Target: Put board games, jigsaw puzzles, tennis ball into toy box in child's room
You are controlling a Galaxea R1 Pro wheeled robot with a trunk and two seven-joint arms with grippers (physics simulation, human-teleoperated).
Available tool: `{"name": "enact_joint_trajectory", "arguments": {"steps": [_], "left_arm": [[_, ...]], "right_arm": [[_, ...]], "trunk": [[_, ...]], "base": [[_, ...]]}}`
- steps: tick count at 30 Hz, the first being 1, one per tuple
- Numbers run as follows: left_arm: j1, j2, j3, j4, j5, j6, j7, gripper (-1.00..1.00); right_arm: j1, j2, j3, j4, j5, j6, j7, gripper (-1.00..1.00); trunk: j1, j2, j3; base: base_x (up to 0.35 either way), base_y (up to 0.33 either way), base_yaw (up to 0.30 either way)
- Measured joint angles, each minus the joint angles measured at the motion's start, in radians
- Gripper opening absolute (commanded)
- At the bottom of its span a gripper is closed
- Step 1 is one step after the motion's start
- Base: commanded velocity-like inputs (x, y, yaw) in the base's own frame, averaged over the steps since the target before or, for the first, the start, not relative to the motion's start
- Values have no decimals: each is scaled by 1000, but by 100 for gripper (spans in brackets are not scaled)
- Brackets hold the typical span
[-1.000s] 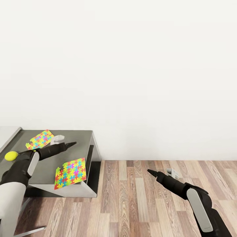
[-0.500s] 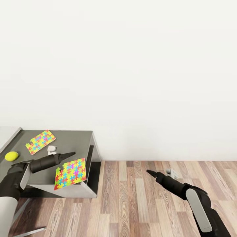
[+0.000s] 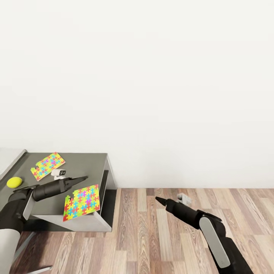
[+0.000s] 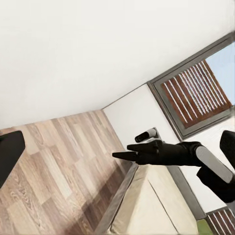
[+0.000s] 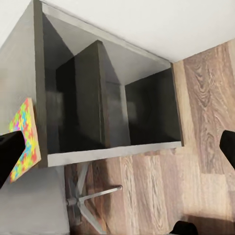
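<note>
Two jigsaw puzzles lie on the dark grey section of the table (image 3: 85, 160): one (image 3: 47, 166) far back, the other (image 3: 82, 202) overhanging the front edge, also visible as the bright sheet (image 5: 23, 139) in the right wrist view. The tennis ball (image 3: 14, 182) rests at the left. My left gripper (image 3: 82, 178) hovers between the puzzles, open, its fingers (image 4: 10, 152) spread to the frame edges. My right gripper (image 3: 160, 200) hangs over the floor right of the table, empty, its fingers (image 5: 11, 154) spread. The bed (image 4: 152, 205) shows in the left wrist view. Toy box and board games are out of view.
A plain white wall stands behind the table. Wood floor (image 3: 160, 236) stretches to the right. Under the table are open dark compartments (image 5: 112, 98) and a metal star-shaped base (image 5: 93, 196). A window (image 4: 196, 93) with blinds sits above the bed.
My left gripper drew back from the far puzzle toward the near one. My right arm swung left, closer to the table. The puzzles and ball stayed put.
</note>
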Motion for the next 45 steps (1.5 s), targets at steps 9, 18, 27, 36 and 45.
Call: {"name": "enact_joint_trajectory", "arguments": {"steps": [9,18,27,36,45], "left_arm": [[0,-7,-7,-1,-1,15,0,100],[0,-9,-19,-1,-3,30,0,100],[1,-3,-20,-1,-4,24,0,100],[0,-4,-20,0,-5,27,0,100],[0,-6,-22,-1,-4,22,0,100]], "right_arm": [[-66,99,66,101,1,-7,9,100],[-124,111,76,187,1,-2,28,100],[-130,107,72,195,2,5,85,100],[-132,106,68,198,2,34,92,100],[-161,106,67,261,1,41,95,100]], "trunk": [[0,0,7],[0,0,9],[0,0,9],[0,0,9],[0,0,9]], "base": [[0,0,0],[0,0,0],[-22,10,0],[-112,103,0],[-8,38,0]]}}
